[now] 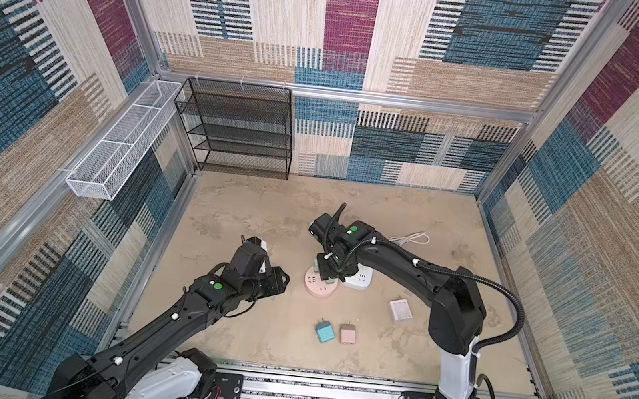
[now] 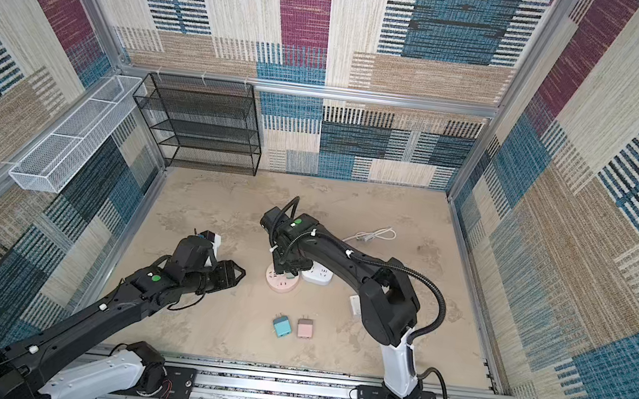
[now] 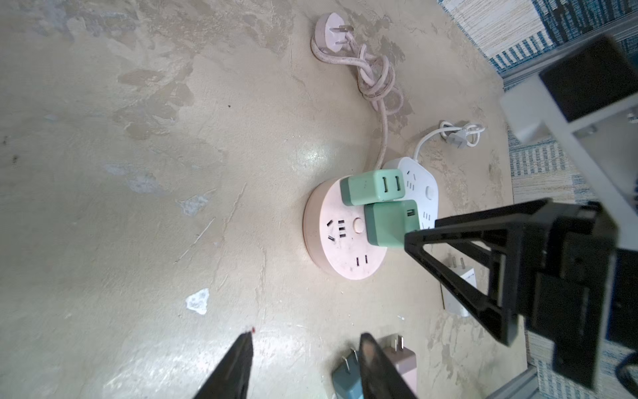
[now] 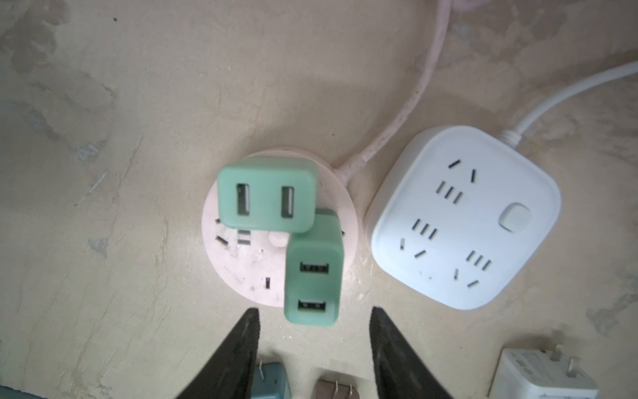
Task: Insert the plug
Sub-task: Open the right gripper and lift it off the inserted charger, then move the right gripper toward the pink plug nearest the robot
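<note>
Green plugs [image 4: 266, 197] are crowding the pink socket [image 4: 241, 273], white strip [image 4: 462, 217] sitting just beside; counter [image 4: 103, 207] opposite is lying open.

Mint plug [image 4: 312, 273] sits upright in round pink socket [image 4: 238, 269] beside matching plug [image 4: 266, 195]

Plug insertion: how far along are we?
Done: two green adapters look seated in the pink strip. In hand: nothing. The right gripper is open astride one of them without touching it, and the left gripper is open and empty. Remaining: blue adapter, pink adapter and white adapter lie loose; the white strip has nothing plugged in.
</note>
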Available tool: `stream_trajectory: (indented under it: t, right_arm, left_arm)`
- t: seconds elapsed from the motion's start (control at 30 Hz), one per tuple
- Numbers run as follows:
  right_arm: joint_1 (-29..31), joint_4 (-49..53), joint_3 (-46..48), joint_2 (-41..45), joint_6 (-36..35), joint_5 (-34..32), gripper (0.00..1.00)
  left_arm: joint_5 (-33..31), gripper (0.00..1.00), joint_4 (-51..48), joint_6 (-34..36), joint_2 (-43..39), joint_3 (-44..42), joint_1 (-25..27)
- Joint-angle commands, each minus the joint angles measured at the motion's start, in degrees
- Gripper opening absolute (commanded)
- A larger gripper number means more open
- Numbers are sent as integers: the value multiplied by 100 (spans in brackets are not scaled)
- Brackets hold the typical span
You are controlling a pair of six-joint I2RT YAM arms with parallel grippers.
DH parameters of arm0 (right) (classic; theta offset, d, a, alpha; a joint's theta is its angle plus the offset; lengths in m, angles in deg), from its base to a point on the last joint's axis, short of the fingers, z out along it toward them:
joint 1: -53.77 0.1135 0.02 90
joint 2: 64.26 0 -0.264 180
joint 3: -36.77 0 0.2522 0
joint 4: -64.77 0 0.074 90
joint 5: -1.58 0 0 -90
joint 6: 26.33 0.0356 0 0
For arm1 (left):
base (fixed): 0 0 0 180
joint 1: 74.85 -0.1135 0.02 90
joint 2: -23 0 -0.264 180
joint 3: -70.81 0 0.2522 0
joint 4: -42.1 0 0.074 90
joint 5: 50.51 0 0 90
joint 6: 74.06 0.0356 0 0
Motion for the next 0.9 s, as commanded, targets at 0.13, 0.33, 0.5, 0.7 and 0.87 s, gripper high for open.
stream_trajectory:
  t: [0.13,0.33,0.5,0.7,0.87]
  right_arm:
    - [13,-1049,1672,1425,436,19,49]
    - [55,-2074,3388,2912,1191,543,47]
    - [293,-1418,3507,3005,1353,498,48]
    - [523,-1156,3748,3040,1622,509,52]
    - [875,-1102,3958,2877,1750,602,55]
  left_arm:
    - [130,54,-46,242,62,68,0]
    - [271,54,-172,392,110,107,-2]
    - [365,54,-173,431,97,55,4]
    - [525,54,-108,447,249,116,0]
    - [498,54,-18,400,176,56,4]
